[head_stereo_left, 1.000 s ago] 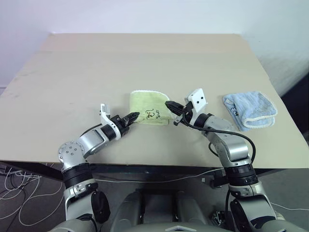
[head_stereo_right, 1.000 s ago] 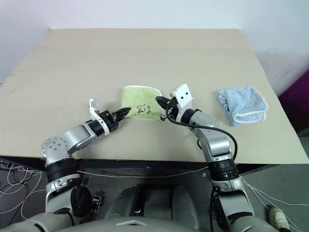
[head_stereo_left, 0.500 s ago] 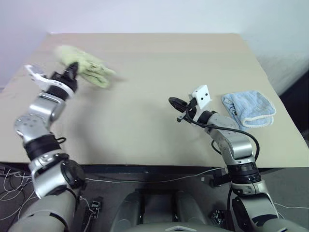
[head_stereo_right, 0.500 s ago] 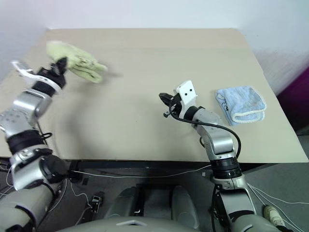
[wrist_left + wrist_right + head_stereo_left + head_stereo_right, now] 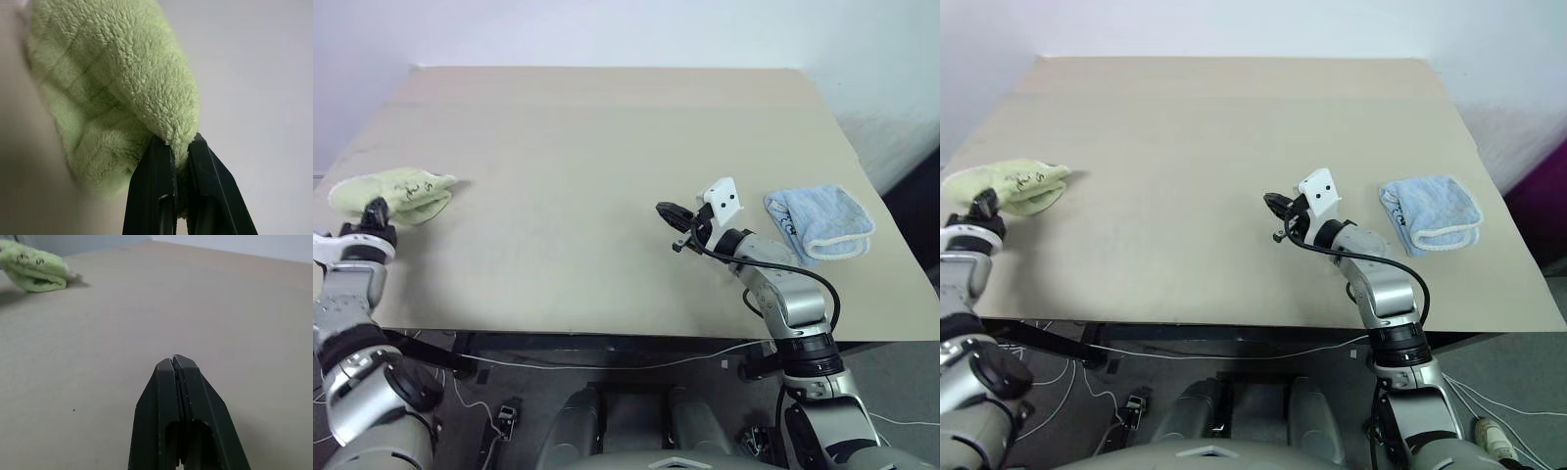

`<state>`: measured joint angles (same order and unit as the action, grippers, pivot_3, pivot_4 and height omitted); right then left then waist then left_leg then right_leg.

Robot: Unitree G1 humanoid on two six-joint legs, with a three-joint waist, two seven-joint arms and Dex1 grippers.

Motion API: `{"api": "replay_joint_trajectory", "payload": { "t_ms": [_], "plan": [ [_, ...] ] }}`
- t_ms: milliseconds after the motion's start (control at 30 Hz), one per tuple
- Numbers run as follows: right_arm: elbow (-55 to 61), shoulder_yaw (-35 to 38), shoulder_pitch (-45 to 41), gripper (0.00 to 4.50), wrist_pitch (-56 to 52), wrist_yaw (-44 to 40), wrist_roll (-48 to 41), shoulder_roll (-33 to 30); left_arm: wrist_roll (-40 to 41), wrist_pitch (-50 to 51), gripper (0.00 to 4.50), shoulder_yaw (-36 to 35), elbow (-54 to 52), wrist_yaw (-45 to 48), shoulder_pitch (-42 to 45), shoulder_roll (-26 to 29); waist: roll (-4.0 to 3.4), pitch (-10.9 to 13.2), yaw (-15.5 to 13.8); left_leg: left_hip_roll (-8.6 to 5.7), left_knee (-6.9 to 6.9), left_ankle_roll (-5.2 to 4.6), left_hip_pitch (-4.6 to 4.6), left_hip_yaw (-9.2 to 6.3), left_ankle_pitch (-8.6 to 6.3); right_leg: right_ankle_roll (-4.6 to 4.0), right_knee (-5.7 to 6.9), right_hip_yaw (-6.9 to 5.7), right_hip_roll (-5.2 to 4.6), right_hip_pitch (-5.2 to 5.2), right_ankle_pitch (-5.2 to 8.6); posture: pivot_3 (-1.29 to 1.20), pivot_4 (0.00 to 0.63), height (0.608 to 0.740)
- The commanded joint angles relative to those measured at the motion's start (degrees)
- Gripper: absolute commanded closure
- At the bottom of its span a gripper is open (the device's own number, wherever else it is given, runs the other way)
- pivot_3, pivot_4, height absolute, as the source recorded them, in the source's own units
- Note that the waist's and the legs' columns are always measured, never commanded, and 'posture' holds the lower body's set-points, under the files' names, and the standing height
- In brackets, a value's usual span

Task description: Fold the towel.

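Light green terry towel [image 5: 393, 194], folded into a bundle, sits at the left edge of the tan surface [image 5: 607, 147], its near end pinched in the left fingers [image 5: 159, 191]. Dark print partly readable; underside hidden. Right fingers [image 5: 177, 382] clenched empty mid-surface, well apart. Light blue terry towel [image 5: 820, 221] far right.

1. A plain test room or lab is suggested, not a home.
2. A bare beige table [image 5: 607, 147] is set against an unadorned white wall [image 5: 607, 29].
3. Loose cables [image 5: 342, 372] are seen lying on the grey floor [image 5: 901, 392] under the table's near edge (some white, some black).
4. No furnishings or decoration are seen around the table.
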<state>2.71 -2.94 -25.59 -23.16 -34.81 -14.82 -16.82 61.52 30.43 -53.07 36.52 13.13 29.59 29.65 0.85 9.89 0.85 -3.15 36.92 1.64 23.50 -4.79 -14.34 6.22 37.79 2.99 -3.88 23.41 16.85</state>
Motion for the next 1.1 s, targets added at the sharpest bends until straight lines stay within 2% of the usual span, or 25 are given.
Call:
{"api": "replay_joint_trajectory", "payload": {
  "t_ms": [33,233,400,533,700,800,900,1100],
  "plan": [
    [1.69,0.12,-1.11,4.50,1.16,-0.65,-0.67,-0.14,5.05,1.43,3.71,-3.37,-11.32,-3.58,-3.70,-2.79,0.01,-0.01,0.01,0.01,0.00,0.00,0.00,0.00,0.00,0.00,0.00,0.00,0.01,0.00,0.00,0.00,0.150,0.740],
    [0.11,-0.60,-1.69,4.50,1.67,-1.53,-0.37,0.16,11.44,1.12,1.76,-6.91,-19.19,-6.76,-9.10,-7.53,0.03,-0.01,0.08,0.02,0.00,0.00,0.00,0.02,0.00,0.00,-0.01,0.01,0.02,0.00,0.00,0.00,0.150,0.740],
    [-0.73,-1.00,-1.98,4.50,1.99,-1.91,-0.19,0.38,16.01,2.02,0.13,-7.05,-23.53,-6.72,-12.25,-8.70,0.03,-0.02,0.04,0.03,0.01,0.00,0.00,0.02,0.00,0.00,-0.01,0.00,0.04,-0.01,0.00,0.00,0.150,0.740],
    [-1.32,-1.05,-2.21,4.50,2.22,-1.94,-0.25,0.46,17.43,5.79,0.06,-2.54,-30.02,-6.02,-16.22,-9.67,0.04,-0.02,-0.05,0.02,0.03,0.00,0.00,0.02,-0.01,-0.01,-0.04,0.00,0.03,-0.05,0.00,0.00,0.150,0.740],
    [-1.40,-0.92,-1.88,4.50,2.33,-1.71,-0.31,0.50,13.89,10.61,0.06,10.43,-40.65,-3.82,-20.31,-11.11,0.04,-0.02,-0.25,0.01,0.04,0.00,-0.01,-0.01,-0.01,-0.01,-0.06,-0.02,0.02,-0.11,0.00,0.00,0.150,0.740],
    [-1.27,-0.48,-1.81,4.50,2.09,-1.33,-0.37,0.38,5.53,10.24,0.06,20.26,-44.46,-1.06,-20.47,-9.17,0.04,-0.02,-0.06,0.01,0.03,0.00,-0.01,0.00,-0.01,-0.02,-0.07,-0.02,0.09,-0.09,-0.01,0.00,0.150,0.740],
    [-1.04,0.64,-1.58,4.50,2.07,-0.76,-0.59,-0.02,-8.38,5.22,0.06,31.57,-45.42,3.72,-18.82,-5.24,0.02,-0.01,0.10,0.02,-0.01,0.01,-0.03,0.03,0.00,-0.03,-0.06,0.00,0.16,-0.07,0.00,0.00,0.150,0.740],
    [0.53,1.91,-0.58,4.50,1.54,1.38,-0.56,0.02,-26.16,-8.41,0.06,40.73,-39.06,12.81,-14.75,-0.51,-0.02,-0.01,0.12,0.02,-0.08,0.02,-0.05,0.08,0.01,-0.05,-0.10,0.01,0.17,-0.06,-0.01,0.00,0.150,0.740]
  ]
}}
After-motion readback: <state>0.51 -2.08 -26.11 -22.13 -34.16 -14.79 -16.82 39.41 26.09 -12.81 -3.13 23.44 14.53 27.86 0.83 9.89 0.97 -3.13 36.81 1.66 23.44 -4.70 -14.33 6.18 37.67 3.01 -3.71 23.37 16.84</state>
